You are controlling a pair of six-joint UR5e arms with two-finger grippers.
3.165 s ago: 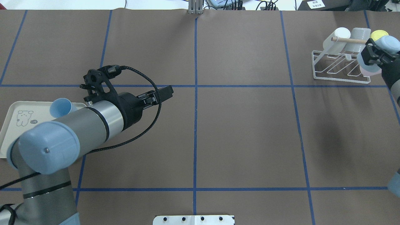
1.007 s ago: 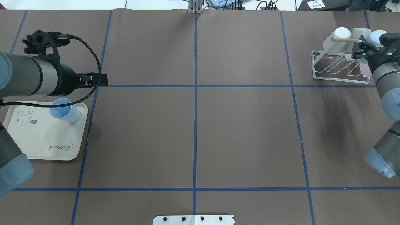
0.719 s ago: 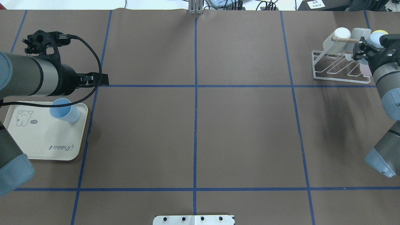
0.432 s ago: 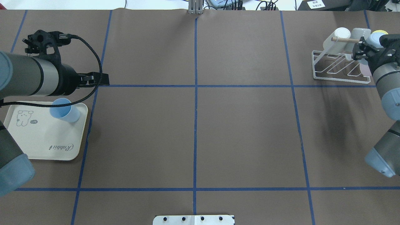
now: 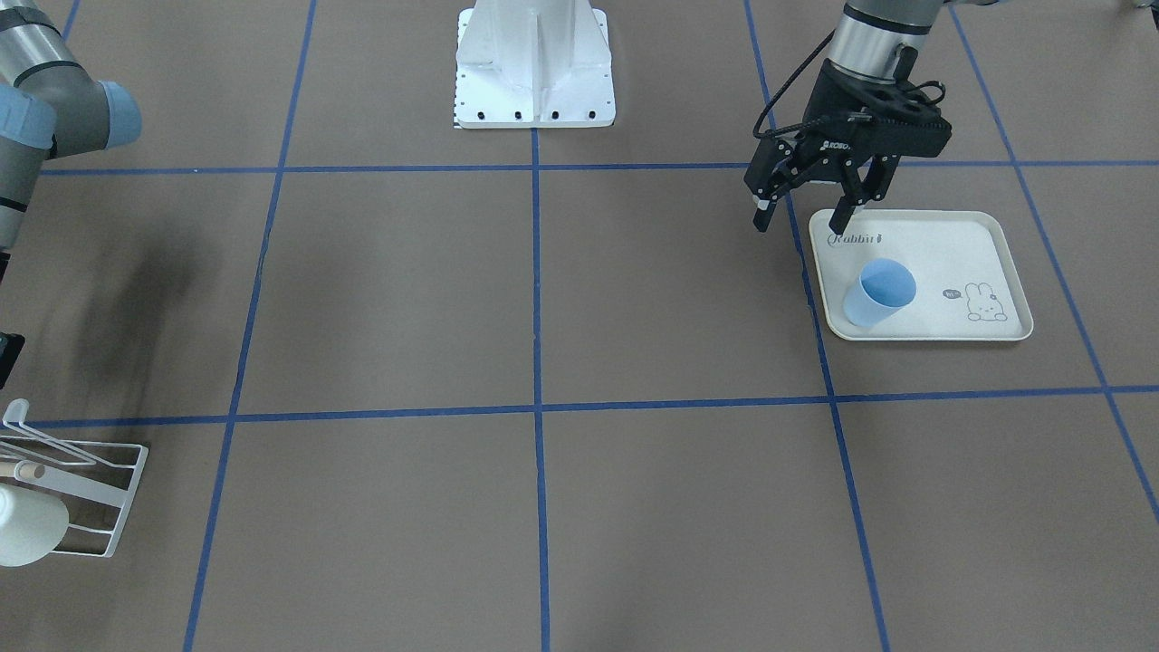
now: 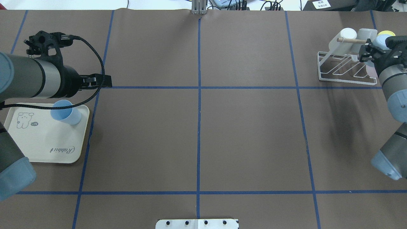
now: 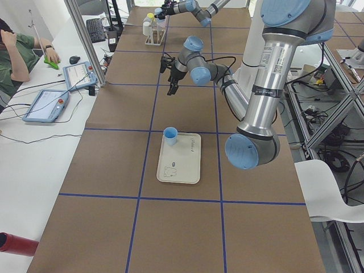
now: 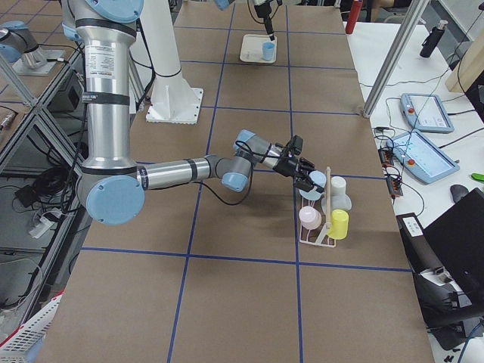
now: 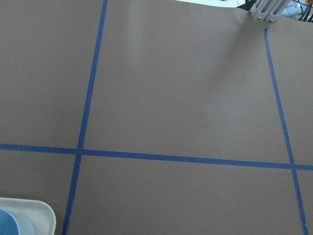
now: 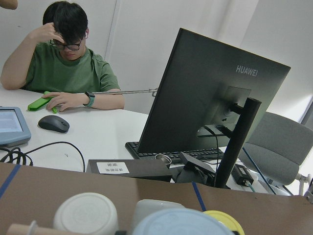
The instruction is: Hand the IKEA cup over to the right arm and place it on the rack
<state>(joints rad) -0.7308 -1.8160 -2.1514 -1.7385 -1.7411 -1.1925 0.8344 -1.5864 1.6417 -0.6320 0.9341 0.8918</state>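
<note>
A light blue cup (image 6: pixel 65 112) stands upright on the cream rabbit tray (image 6: pixel 41 146) at the left. My left gripper (image 5: pixel 801 215) is open and empty, hovering just beyond the tray's far edge, apart from that cup (image 5: pixel 876 292). The white wire rack (image 6: pixel 346 81) with its wooden dowel (image 6: pixel 351 40) stands at the far right. My right gripper (image 6: pixel 365 53) is at the rack, against a second light blue cup (image 6: pixel 380 41) that fills the bottom of the right wrist view (image 10: pixel 181 223). I cannot tell whether it grips that cup.
The rack also holds white cups (image 6: pixel 345 35), a yellow cup (image 6: pixel 387 32) and a pinkish cup (image 8: pixel 308 217). The robot base (image 5: pixel 534 63) is at the table's near edge. A seated operator (image 10: pixel 63 63) and a monitor (image 10: pixel 215 93) are beyond the table.
Over three seconds the left arm swung back from the table's middle to the tray's far side, and the right gripper closed in on the rack. In the last second almost nothing moved.
</note>
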